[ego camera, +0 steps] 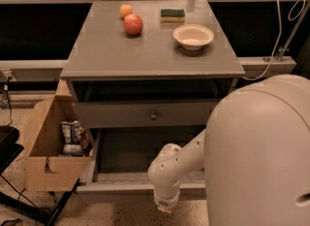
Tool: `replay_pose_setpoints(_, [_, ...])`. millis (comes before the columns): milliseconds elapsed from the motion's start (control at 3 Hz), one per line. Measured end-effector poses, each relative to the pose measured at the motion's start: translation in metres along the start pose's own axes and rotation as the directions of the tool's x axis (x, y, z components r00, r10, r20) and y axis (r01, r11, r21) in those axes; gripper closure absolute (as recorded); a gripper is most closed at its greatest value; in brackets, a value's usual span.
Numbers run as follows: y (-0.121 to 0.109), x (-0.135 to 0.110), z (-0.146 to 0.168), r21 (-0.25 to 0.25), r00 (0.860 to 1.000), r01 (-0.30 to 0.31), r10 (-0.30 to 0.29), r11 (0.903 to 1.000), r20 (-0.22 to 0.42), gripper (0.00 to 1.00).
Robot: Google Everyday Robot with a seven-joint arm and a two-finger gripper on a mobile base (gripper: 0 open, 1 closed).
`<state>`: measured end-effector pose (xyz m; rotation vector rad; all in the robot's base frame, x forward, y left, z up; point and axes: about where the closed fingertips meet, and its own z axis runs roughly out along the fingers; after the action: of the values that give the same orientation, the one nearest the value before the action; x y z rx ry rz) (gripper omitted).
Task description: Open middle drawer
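Where the robot's pale body [261,162] fills the lower right, it hides the right end of the middle drawer [121,189]. The drawer is wide, grey and pulled out. Its flat front lies just behind the down-pointing end effector [163,204], whose spread I cannot tell. The drawer's knob is hidden.

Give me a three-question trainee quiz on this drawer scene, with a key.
1. Fill in: on the tabletop, the apple sits nearest the ____.
2. True or false: the middle drawer is pulled out.
3. The gripper is: A) above the apple; B) low, at the middle drawer's front; C) resting on the tabletop.
Key: 1 orange; 2 true; 3 B.
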<state>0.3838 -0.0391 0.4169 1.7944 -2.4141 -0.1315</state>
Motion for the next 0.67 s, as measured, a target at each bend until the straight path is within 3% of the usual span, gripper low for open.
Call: replay_pose_setpoints(667, [0.0, 0.0, -0.0001, 0.0, 1.0, 0.0, 0.0, 1.0, 0.0, 1.0])
